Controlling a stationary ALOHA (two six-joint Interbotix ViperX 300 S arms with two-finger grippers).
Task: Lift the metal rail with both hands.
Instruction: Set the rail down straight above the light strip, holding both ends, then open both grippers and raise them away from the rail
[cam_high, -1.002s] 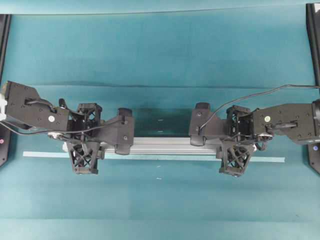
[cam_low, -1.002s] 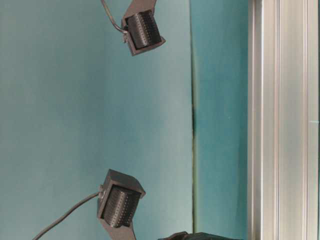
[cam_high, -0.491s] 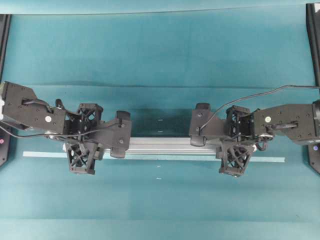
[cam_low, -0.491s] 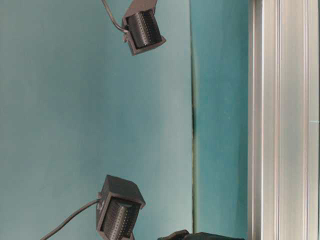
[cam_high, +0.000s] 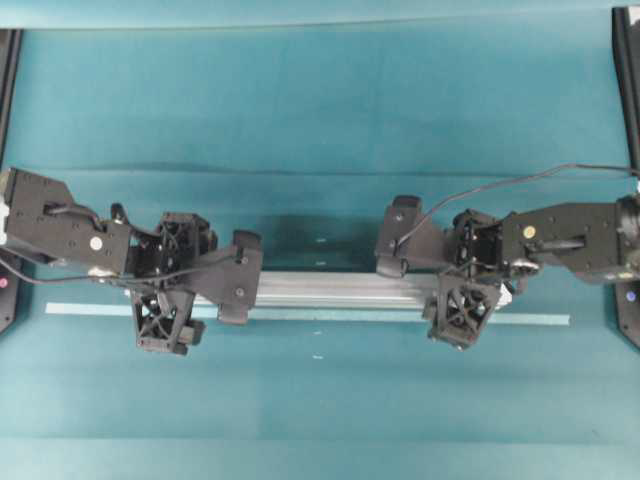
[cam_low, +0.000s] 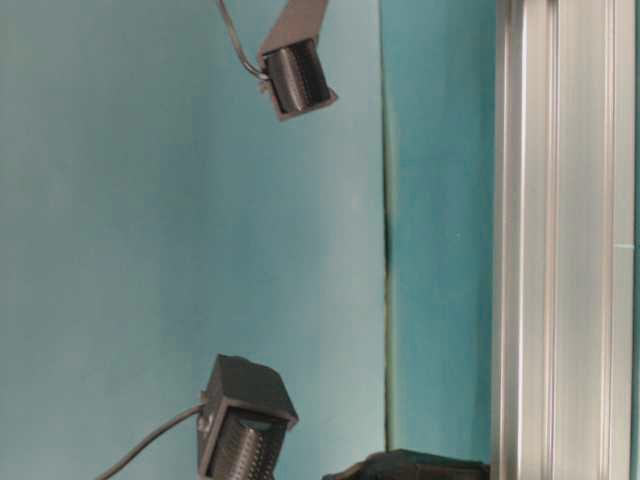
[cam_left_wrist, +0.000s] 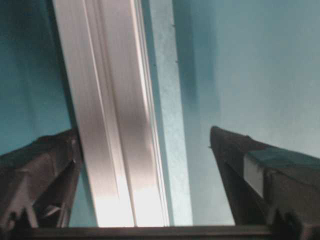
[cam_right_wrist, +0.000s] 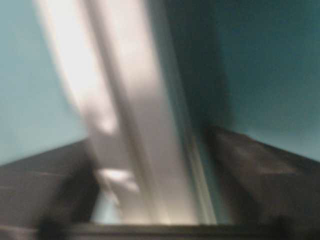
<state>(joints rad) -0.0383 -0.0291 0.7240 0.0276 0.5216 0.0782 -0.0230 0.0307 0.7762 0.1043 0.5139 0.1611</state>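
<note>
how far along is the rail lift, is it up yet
Done: both arms straddle the metal rail, which lies beside the tape strip. In hand: the left gripper stands open, a clear gap at one finger; the right gripper view is blurred. Left: close both and lift.

Left wrist cam, looking down betw. the jaws: metal rail (cam_left_wrist: 117, 125), silver aluminium w/ lengthwise grooves, ran from top of frame to bottom edge, tilted slightly, upper end leaning left; bright glare along mid section. Pale-green tape strip (cam_left_wrist: 170, 125) lay flat just beside rail's right edge, parallel to it. Teal table surface (cam_left_wrist: 260, 65) filled the rest, darker shadow at upper left. Left gripper (cam_left_wrist: 145, 190): jaws stood wide apart, black, blocky. Left finger (cam_left_wrist: 35, 175) sat against rail's left edge; contact not certain. Right finger (cam_left_wrist: 265, 175) well clear of rail and tape, over bare table.
</note>
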